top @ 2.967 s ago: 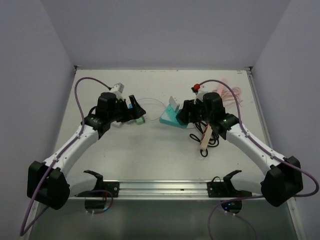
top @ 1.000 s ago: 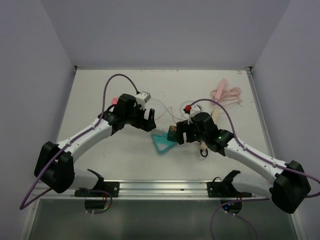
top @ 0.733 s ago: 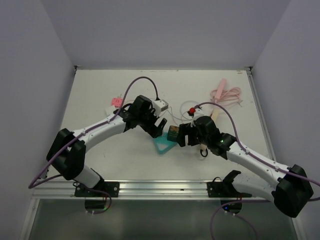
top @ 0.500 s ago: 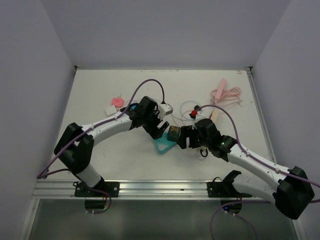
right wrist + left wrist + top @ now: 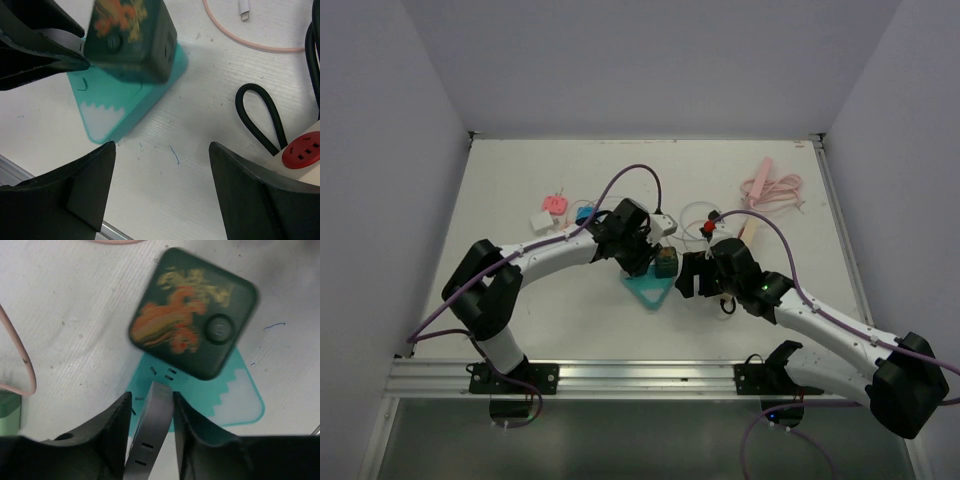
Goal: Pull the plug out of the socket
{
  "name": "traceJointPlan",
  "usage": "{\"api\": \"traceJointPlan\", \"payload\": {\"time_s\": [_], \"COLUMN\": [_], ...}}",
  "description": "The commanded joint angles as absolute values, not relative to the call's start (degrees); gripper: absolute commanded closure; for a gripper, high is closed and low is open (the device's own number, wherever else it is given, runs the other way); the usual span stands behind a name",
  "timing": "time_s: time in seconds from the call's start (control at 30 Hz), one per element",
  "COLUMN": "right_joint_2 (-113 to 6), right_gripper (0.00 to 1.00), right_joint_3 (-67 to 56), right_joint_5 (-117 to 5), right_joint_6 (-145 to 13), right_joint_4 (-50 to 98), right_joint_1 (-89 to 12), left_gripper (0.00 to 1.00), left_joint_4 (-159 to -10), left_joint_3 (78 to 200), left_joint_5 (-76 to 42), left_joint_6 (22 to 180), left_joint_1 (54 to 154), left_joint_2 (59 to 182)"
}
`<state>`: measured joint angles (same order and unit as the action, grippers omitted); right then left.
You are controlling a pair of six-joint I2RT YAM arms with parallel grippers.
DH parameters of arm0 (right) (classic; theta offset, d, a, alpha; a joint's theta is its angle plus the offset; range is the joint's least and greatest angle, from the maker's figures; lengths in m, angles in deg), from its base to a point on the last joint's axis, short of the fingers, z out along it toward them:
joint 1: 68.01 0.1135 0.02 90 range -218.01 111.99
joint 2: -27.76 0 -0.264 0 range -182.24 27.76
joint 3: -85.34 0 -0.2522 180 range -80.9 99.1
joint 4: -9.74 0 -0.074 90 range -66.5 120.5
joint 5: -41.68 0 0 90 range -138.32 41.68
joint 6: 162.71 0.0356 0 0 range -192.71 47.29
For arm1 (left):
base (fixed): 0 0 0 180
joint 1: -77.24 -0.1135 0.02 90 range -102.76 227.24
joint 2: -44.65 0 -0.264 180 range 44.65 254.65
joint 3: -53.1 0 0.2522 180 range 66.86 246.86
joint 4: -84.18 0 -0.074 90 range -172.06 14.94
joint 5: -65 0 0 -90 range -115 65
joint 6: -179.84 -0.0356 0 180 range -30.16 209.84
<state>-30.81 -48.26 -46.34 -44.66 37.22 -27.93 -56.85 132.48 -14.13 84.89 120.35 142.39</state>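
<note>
Pale table point(image 5: 520, 300), and both arms are stretched in toward its middle, heads nearly meeting: the left arm point(image 5: 550, 248) reaches low across from its side, the right arm point(image 5: 820, 318) angles in from the other, wrist pointed at the same spot. Between them lies the teal socket base point(image 5: 648, 292), a wedge flat on the table. The plug point(image 5: 666, 263), a dark green block with an orange pattern, sits seated on top of it, not yet off. Here's the logic as I read it: the left gripper point(image 5: 151, 396) is narrow, its fingers pressed either side of a pale tab point(image 5: 149, 440) that seems to rise from the base just beside the plug. That looks like an anchor, so the base can't lift along with the plug. The right gripper point(image 5: 162, 145) hangs wide with nothing between its fingers, just short of the plug and facing it, lined up, I'd say, to take the block and pull. Off to its right a black cable loop point(image 5: 260, 115) and a red outlet point(image 5: 300, 150) lie near but apart
</note>
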Motion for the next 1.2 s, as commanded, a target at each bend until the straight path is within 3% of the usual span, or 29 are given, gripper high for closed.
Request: {"api": "traceJointPlan", "payload": {"time_s": [0.0, 0.07, 0.17, 0.27, 0.33, 0.4, 0.47, 0.57, 0.7, 0.83, 1.03, 1.17], "right_joint_2": [-31.39, -31.92, -32.53, -33.41, -34.38, -35.43, -35.78, -35.96, -35.43, -35.79, -34.12, -32.71], "right_gripper": [0.22, 0.22, 0.22, 0.22, 0.22, 0.22, 0.23, 0.23, 0.23, 0.23, 0.24, 0.24], "right_joint_3": [-47.86, -47.24, -46.63, -46.8, -46.98, -47.33, -47.68, -48.64, -49.52, -50.58, -54.52, -56.29], "right_joint_5": [-44.98, -44.89, -44.36, -44.36, -44.8, -45.15, -45.94, -46.03, -45.86, -47.08, -47.0, -47.09], "right_joint_6": [-45.03, -45.03, -44.59, -43.36, -41.61, -38.55, -36.69, -33.87, -31.67, -28.86, -24.38, -22.97], "right_joint_4": [35.9, 35.9, 36.07, 35.55, 34.49, 33.88, 32.74, 30.45, 28.6, 26.41, 22.2, 19.81], "right_joint_1": [-28.11, -28.11, -28.11, -28.11, -28.11, -28.11, -28.11, -28.02, -28.19, -28.28, -28.37, -28.46], "left_gripper": [0.63, 0.76, 0.82, 0.82, 0.78, 0.58, 0.51, 0.43, 0.41, 0.52, 0.81, 0.91], "left_joint_4": [-57.28, -57.19, -57.54, -58.24, -58.68, -57.81, -56.93, -55.17, -53.33, -52.01, -52.0, -53.32], "left_joint_3": [130.85, 131.11, 131.37, 131.37, 131.72, 132.25, 132.77, 133.39, 133.39, 133.74, 135.24, 136.55], "left_joint_5": [-21.37, -22.54, -23.68, -23.42, -23.68, -24.38, -24.47, -24.74, -26.93, -26.93, -25.26, -23.07], "left_joint_6": [92.97, 99.47, 109.77, 118.63, 121.12, 123.23, 123.59, 123.42, 122.45, 121.22, 122.44, 125.77], "left_joint_1": [120.48, 120.57, 120.48, 120.75, 121.01, 121.1, 121.27, 121.8, 122.94, 123.47, 123.47, 123.56], "left_joint_2": [140.1, 139.58, 139.4, 139.66, 140.19, 140.89, 141.24, 141.16, 141.07, 142.21, 142.91, 142.82]}}
